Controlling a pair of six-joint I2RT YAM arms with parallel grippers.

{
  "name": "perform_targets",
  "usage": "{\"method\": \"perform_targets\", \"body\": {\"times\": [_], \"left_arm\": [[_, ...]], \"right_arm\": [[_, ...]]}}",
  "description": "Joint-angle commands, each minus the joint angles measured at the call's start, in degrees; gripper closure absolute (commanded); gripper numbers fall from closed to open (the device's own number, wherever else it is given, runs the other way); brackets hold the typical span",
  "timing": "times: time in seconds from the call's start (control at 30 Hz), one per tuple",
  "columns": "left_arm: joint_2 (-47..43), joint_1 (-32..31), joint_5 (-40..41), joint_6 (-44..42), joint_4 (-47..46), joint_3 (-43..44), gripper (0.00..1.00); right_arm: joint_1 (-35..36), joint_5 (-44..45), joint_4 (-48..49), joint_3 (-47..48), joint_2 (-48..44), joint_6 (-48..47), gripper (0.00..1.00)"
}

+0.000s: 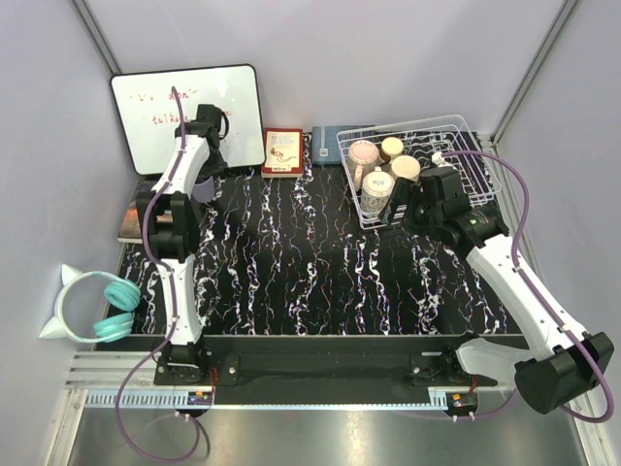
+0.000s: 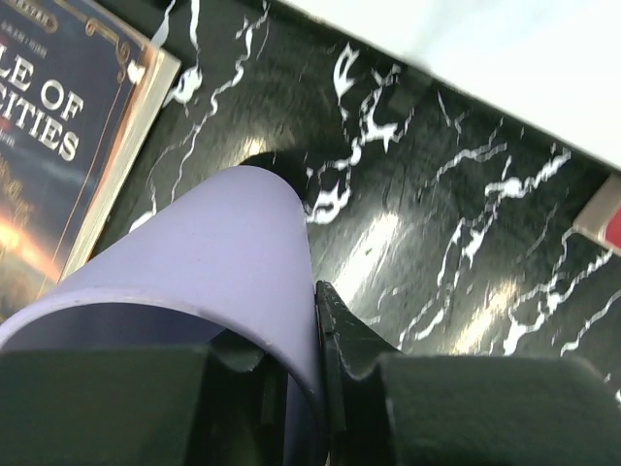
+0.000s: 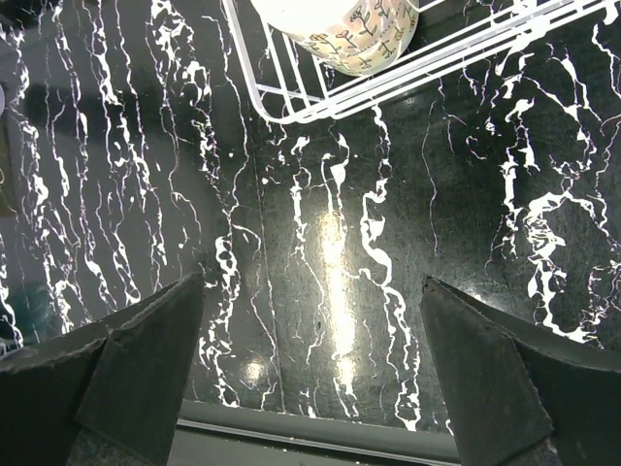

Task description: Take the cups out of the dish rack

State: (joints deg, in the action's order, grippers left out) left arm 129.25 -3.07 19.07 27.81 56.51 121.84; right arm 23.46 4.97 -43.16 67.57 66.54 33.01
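Progress: one of five unloaded. The left gripper (image 2: 277, 335) is closed on the lavender cup (image 1: 202, 186) at the table's (image 1: 310, 262) 10 o'clock. Four cups (image 1: 377, 184) sit in the dish rack (image 1: 471, 170) at 1 o'clock. The right gripper (image 3: 310, 282) is wide open and empty beside it.

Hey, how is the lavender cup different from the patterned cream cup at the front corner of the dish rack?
The lavender cup is plain; the patterned cream cup carries small dark prints. The lavender cup is outside the dish rack; the patterned cream cup sits inside it. The left gripper is shut on the lavender cup; nothing grips the patterned cream cup. Both are small cups.
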Motion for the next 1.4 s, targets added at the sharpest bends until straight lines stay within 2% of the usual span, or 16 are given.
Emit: {"method": "perform_targets", "body": {"times": [0.0,0.23,0.43,0.47,0.6,0.7,0.9,0.97,1.0,1.03,1.13,1.23,1.37], "left_arm": [[1.88,0.61,-0.88,-0.75,-0.35,4.90,1.00],[4.95,2.19,-4.91,0.75,-0.26,5.25,0.99],[4.87,2.81,-10.36,1.63,-0.96,4.90,0.75],[4.52,2.81,-10.54,1.72,-1.31,4.72,0.60],[0.76,2.89,-10.02,2.16,-2.89,3.14,0.42],[-2.15,2.89,-9.40,2.42,-4.04,2.52,0.36],[-8.99,2.90,-8.26,4.26,-4.30,2.17,0.31],[-12.86,2.90,-7.47,5.23,-4.30,2.09,0.24],[-14.36,2.81,-7.29,5.58,-4.13,1.91,0.17],[-16.03,2.81,-7.03,6.11,-4.13,1.73,0.01],[-22.54,1.84,-5.63,7.60,-4.13,0.24,0.01],[-28.25,-2.01,-1.86,7.69,-4.13,-3.70,0.01],[-36.50,-12.45,6.22,7.95,-4.74,-13.01,0.01]], "right_arm": [[-0.17,0.56,-0.96,2.21,1.22,-1.72,0.00],[-0.17,1.18,-1.93,4.24,3.68,-2.43,0.00],[-0.17,1.27,-1.93,4.50,4.74,-2.25,0.00],[-0.09,1.44,-1.93,4.50,4.74,-2.08,0.00],[-0.17,1.79,-2.02,4.41,4.30,-1.99,0.00],[-0.09,2.15,-1.93,4.24,3.95,-1.90,0.00],[-0.17,3.02,-2.02,5.11,3.86,-1.72,0.00],[-0.17,5.47,-1.93,6.34,4.12,-2.25,0.00],[-0.09,6.88,-1.93,6.78,4.21,-2.51,0.00],[-0.17,9.85,-1.93,7.65,4.56,-2.95,0.00],[-0.17,14.26,-1.14,9.68,5.78,-4.88,0.00],[-0.26,12.88,-0.52,13.19,8.85,-6.38,0.00],[-0.17,10.06,-0.61,17.41,14.22,-5.33,0.00]]}}
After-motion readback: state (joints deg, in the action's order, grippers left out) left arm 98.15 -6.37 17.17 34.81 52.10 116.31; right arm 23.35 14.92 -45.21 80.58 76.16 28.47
